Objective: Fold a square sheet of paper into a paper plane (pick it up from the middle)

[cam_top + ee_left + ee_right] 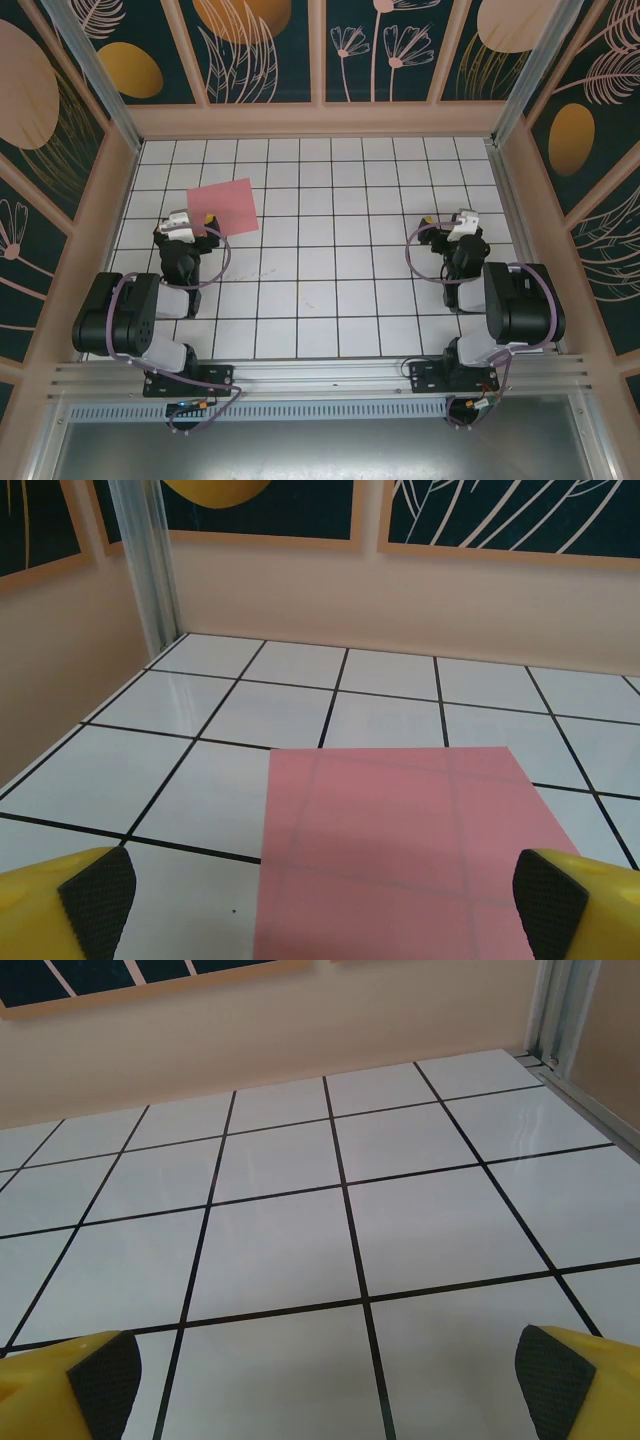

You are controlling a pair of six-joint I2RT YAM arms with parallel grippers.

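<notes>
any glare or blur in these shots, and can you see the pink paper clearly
Top external: even light, the square sheet of paper sharp. Left wrist: sheen on the tiles near the corner post; grid lines show faintly through the sheet. Right wrist: the same sheen at far right, nothing blurred.

Black arms (125, 315), purple cables (228, 258), yellow fingers (40, 892)
</notes>
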